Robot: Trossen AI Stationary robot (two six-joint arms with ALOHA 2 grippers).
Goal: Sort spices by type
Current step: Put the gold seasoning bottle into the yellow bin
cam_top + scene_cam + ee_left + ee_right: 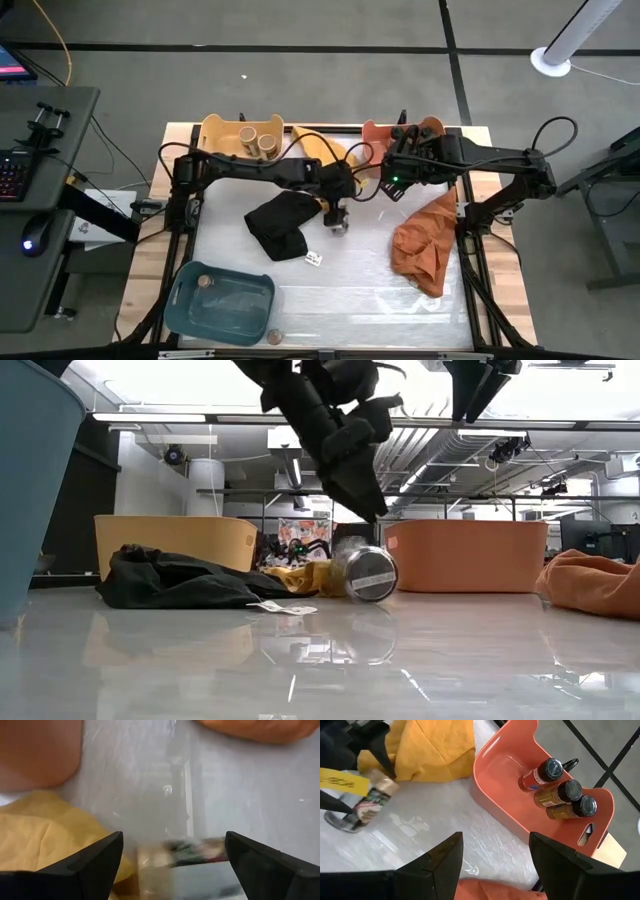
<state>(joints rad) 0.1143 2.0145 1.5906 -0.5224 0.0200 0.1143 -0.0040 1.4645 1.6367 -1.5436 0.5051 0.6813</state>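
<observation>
- My left gripper (338,218) is hanging wide open over a spice jar (339,226) lying mid-table.
- My right gripper (392,163) is waiting open, empty, beside the orange bin (374,130) at the table's far edge.

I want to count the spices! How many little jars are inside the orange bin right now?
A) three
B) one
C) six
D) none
A: the right wrist view shows three dark-capped jars standing side by side inside the orange bin, and nothing else in it.
</observation>
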